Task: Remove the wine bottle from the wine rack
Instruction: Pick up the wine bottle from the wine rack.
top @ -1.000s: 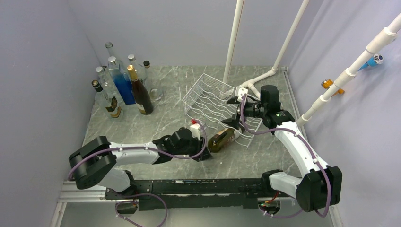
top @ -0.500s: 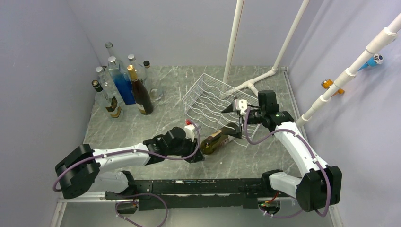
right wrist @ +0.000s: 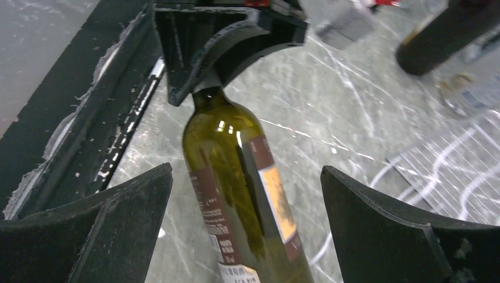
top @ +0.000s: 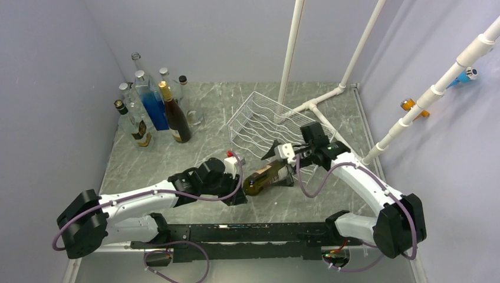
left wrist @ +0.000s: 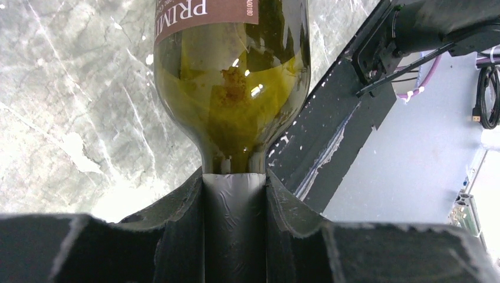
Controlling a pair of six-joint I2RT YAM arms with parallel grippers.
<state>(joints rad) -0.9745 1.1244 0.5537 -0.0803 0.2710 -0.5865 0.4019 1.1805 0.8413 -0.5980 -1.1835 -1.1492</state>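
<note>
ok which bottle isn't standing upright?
The olive-green wine bottle with the maroon label, tipped on its side with its neck clamped in the left gripper. The other bottles all stand upright in the far-left corner.

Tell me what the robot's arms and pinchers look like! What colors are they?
Both arms are white tube-shaped links joined by chunky black joints, with a thin purple cable looping along each. The left arm ends in the left gripper, the right arm in the right gripper; each has two thick matte-black wedge-shaped fingers with scuffed edges.
</note>
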